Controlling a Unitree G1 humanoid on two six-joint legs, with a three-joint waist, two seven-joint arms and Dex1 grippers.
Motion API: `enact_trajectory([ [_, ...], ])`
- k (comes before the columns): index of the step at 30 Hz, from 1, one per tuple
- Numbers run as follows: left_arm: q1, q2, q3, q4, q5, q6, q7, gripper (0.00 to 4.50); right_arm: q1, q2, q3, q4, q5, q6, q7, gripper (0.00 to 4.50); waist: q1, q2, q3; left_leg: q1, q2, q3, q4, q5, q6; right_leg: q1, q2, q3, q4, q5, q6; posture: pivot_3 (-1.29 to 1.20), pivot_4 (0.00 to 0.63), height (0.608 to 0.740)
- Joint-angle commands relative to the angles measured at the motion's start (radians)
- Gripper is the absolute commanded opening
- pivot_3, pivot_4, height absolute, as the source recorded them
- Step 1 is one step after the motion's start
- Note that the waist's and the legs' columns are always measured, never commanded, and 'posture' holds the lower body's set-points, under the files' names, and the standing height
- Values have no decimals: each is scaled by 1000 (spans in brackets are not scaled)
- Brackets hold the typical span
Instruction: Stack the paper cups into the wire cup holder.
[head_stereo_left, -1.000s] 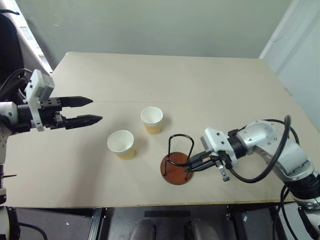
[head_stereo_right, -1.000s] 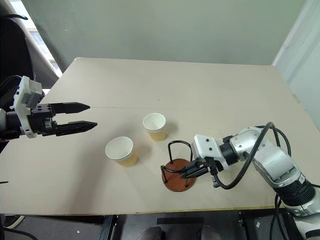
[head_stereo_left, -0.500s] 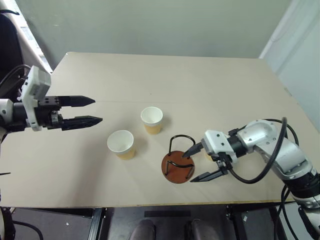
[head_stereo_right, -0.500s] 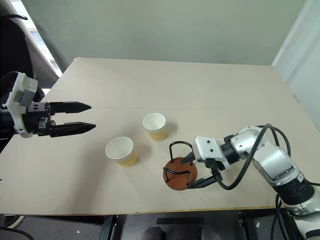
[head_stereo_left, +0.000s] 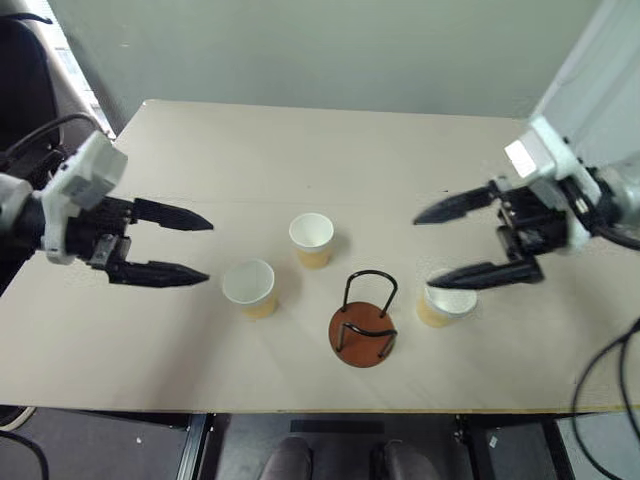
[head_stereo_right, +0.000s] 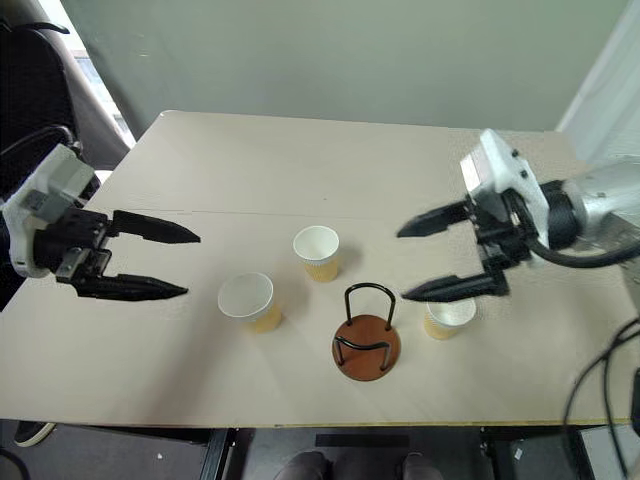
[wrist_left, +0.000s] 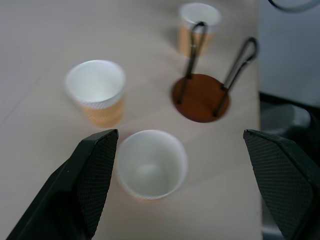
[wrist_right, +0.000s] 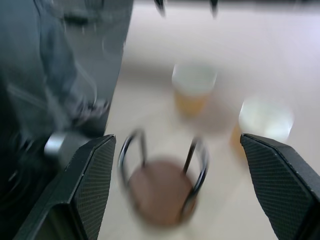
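Standing tapered paper cups (head_stereo_left: 311, 240), wooden-disc wire cup holder (head_stereo_left: 362, 322)

A bare test room or lab: one plain beige table (head_stereo_left: 300, 150) against a blank grey-green wall (head_stereo_left: 320, 50).

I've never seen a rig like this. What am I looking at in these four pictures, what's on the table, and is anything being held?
A two-armed robot stands at a beige table. Two pictures come from cameras on its head, looking down; the other two from cameras on its wrists, looking along the black fingers. The left gripper and right gripper are both open and hold nothing. On the table stand three paper cups, upright: one nearest the left gripper, one farther back, one under the right gripper. Between them stands the wire cup holder, with no cup in it.
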Motion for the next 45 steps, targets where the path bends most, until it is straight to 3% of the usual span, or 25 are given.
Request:
enact_trajectory([
  [1,-43,7,-14,-53,-11,-17,-41,4316,70,-67,-9,-42,-38,-36,16,4013,0,0,0,0,0,0,0,0,-1,0,0,0,1,0,0,0,150,740],
  [8,-66,-18,-52,-64,15,-29,-38,4316,136,-46,142,-2,-257,-172,-63,4013,-21,0,0,7,2,3,1,1,-2,1,0,2,6,-1,-1,0,150,740],
  [19,-33,-4,-10,-95,2,0,-12,4316,143,22,290,98,-456,-314,-52,4013,-21,0,0,1,2,2,1,-1,1,-1,1,0,5,0,0,0,150,740],
  [22,-22,-1,5,-101,-3,9,-6,4316,150,41,309,113,-481,-335,-42,3460,-22,0,0,1,2,2,0,-1,1,-2,1,0,5,0,0,0,150,740],
  [31,-9,-4,15,-106,-4,11,7,4316,149,66,309,123,-515,-356,-27,212,-22,0,0,1,2,2,1,-1,1,-1,1,0,5,0,0,0,150,740],
  [32,-11,-8,14,-105,-6,12,9,4316,151,64,307,119,-515,-356,-25,44,-22,0,0,1,2,2,1,-1,1,-1,1,0,5,0,0,0,150,740],
  [38,-18,-11,13,-99,-5,10,13,4316,103,39,216,87,-416,-302,27,44,-22,0,0,1,2,2,1,-1,1,-1,1,0,5,0,0,0,150,740],
  [45,-14,-9,11,-88,10,1,13,4316,-149,32,70,62,-168,-138,119,44,-23,0,0,1,3,2,0,-1,0,-2,3,1,4,-1,-1,0,150,740],
])
